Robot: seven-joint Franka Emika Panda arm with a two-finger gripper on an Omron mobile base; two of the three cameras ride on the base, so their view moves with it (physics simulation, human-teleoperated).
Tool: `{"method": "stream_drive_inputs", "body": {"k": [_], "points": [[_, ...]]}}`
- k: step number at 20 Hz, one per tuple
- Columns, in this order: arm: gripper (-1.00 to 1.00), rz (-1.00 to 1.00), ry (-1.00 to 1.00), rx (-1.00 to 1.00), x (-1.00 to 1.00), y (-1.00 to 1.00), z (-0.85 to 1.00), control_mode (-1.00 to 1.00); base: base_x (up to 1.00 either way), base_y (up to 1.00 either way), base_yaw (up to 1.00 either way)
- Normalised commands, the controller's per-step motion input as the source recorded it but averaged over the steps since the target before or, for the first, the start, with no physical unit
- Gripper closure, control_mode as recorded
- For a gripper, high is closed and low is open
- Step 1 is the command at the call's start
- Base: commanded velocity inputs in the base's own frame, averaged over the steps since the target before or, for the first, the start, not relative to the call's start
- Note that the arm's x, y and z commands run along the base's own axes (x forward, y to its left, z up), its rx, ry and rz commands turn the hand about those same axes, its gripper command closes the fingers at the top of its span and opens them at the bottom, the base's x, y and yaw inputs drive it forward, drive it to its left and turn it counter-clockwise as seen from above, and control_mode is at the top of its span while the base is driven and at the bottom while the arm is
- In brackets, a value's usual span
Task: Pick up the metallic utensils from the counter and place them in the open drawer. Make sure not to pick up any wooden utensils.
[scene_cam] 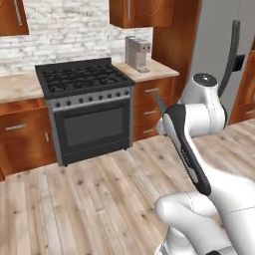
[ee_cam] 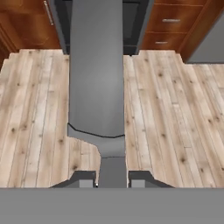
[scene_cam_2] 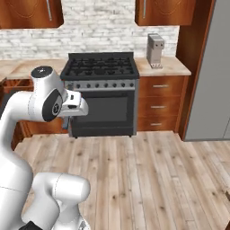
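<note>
Knife (ee_cam: 96, 87), stiff, light and slippery, is pinched at its handle between the gripper (ee_cam: 112, 177) jaws, carried above the floor before the stove (scene_cam_2: 101, 85).

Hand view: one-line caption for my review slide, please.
Gripper shut on the knife, dark grey blade pointing out over the wood floor toward the stove.
</note>
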Motion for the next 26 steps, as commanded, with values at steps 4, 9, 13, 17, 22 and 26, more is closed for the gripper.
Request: {"method": "stream_drive_inputs", "body": {"k": [4,9,13,17,22,26], "points": [[1.00,0.00,0.00,0.00,0.00,0.00,0.00,1.00,1.00,0.00,-0.27],[1.00,0.00,0.00,0.00,0.00,0.00,0.00,1.00,0.90,0.00,-0.25],[1.00,0.00,0.00,0.00,0.00,0.00,0.00,1.00,0.91,0.00,-0.08],[1.00,0.00,0.00,0.00,0.00,0.00,0.00,1.00,0.96,-0.23,0.35],[1.00,0.00,0.00,0.00,0.00,0.00,0.00,1.00,0.52,-0.24,0.76],[1.00,0.00,0.00,0.00,0.00,0.00,0.00,1.00,0.06,-0.22,0.74]]}}
